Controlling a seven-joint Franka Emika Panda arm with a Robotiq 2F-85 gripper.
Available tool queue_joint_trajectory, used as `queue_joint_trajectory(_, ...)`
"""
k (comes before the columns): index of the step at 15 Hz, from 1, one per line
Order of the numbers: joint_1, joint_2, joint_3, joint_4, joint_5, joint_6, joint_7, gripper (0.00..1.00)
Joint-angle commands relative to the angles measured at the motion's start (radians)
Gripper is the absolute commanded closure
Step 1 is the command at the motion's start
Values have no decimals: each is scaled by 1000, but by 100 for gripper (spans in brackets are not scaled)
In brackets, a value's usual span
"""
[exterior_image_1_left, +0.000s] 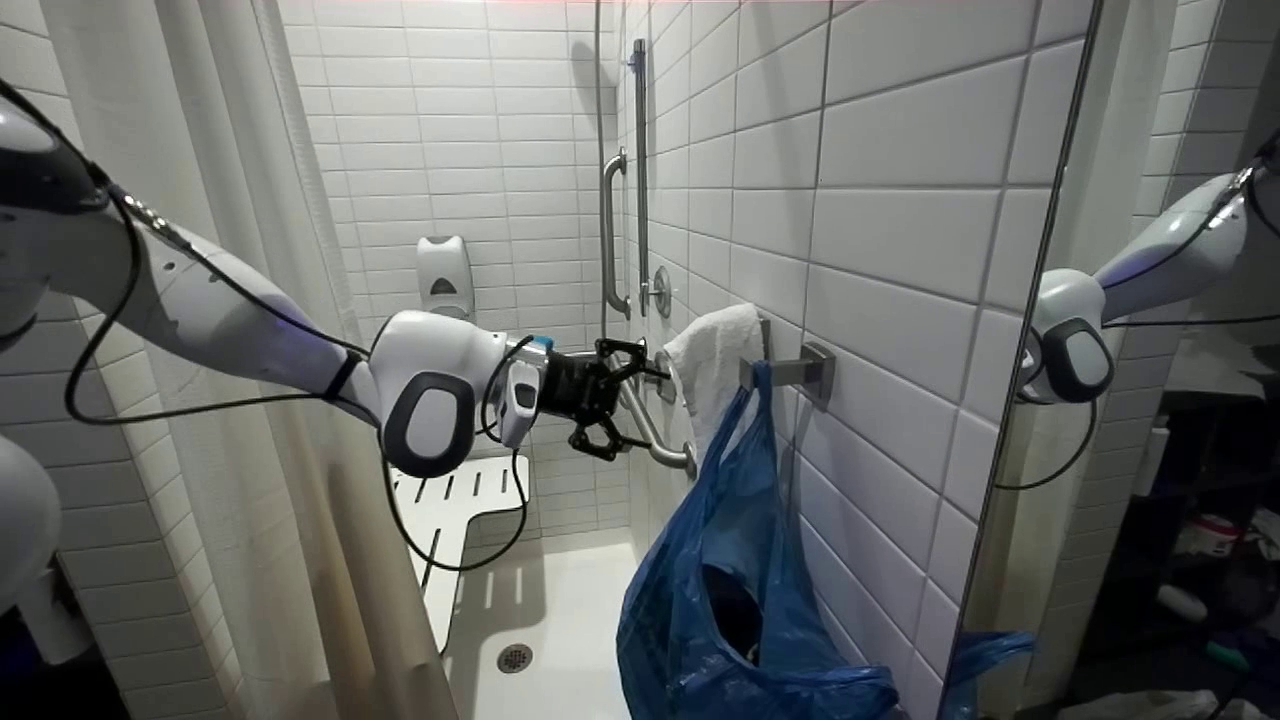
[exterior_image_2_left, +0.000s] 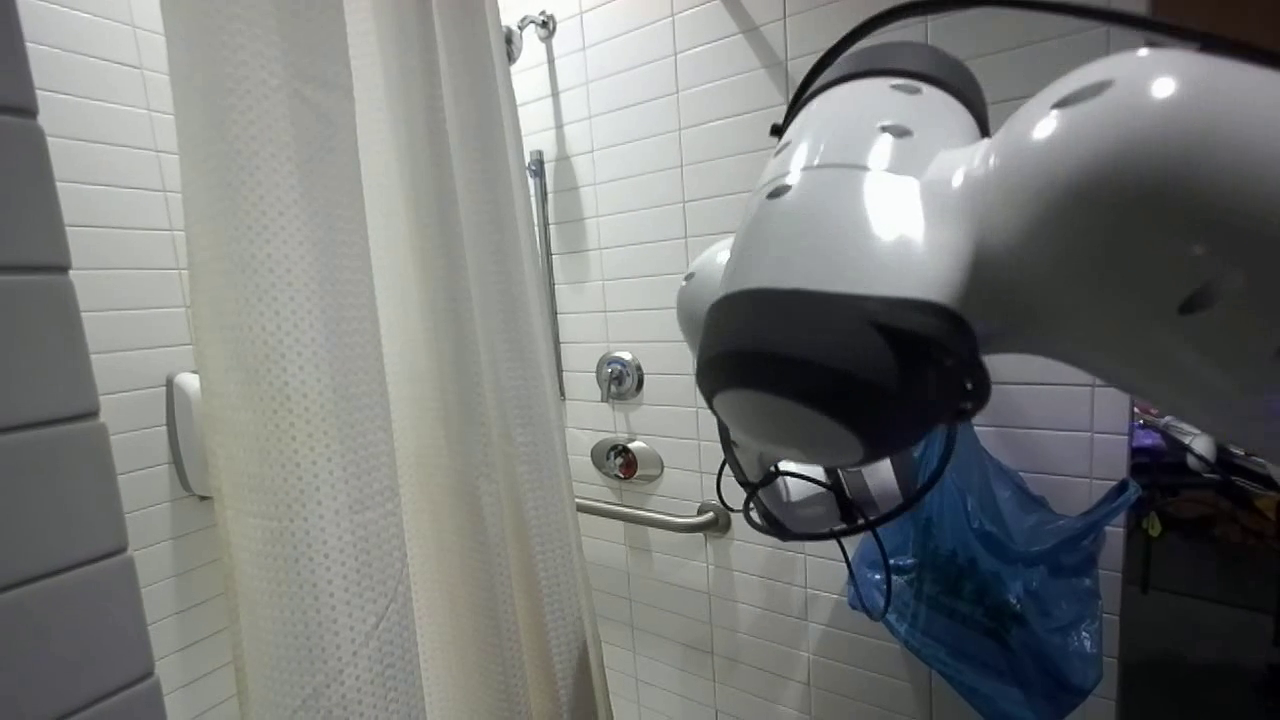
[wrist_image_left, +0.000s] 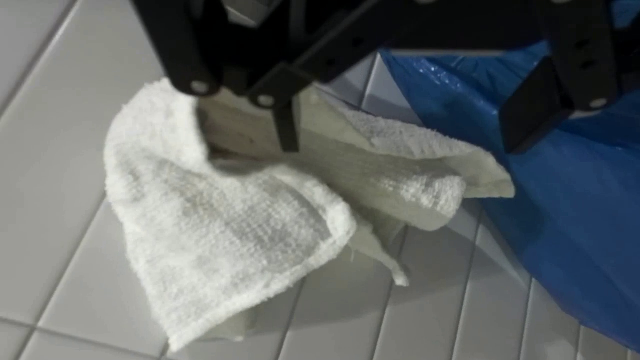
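My claw (exterior_image_1_left: 657, 409) is pretty much all black, and my arm (exterior_image_1_left: 220, 325) is white with black bits. The towel (wrist_image_left: 210, 240) is plain white apart from a faint yellowish-brown patch, and the bag (wrist_image_left: 565, 225) is straight-up blue. The curtain (exterior_image_2_left: 300, 350) is creamy off-white, kinda dotted. The wall tiles (exterior_image_2_left: 640, 120) are white, grey lines making a grid, the shower seat (exterior_image_1_left: 487, 499) is white with dark slots, and the grab bar (exterior_image_2_left: 650, 515) is silvery.
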Motion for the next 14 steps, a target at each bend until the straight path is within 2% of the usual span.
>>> queue_joint_trajectory(1, 84, 219, -43, 28, 147, 0, 135, 0)
queue_joint_trajectory(6, 85, 385, -43, 46, 473, -35, 152, 0)
queue_joint_trajectory(9, 23, 398, -25, 55, 657, 21, 90, 0)
queue_joint_trajectory(10, 41, 375, -72, 28, 673, -3, 47, 0)
queue_joint_trajectory(11, 39, 388, -73, 27, 697, 1, 26, 0)
queue_joint_trajectory(12, 39, 391, -81, 17, 674, 1, 25, 0)
queue_joint_trajectory(13, 56, 390, -96, 16, 641, 1, -30, 0)
queue_joint_trajectory(14, 24, 392, -67, 26, 649, 1, 28, 0)
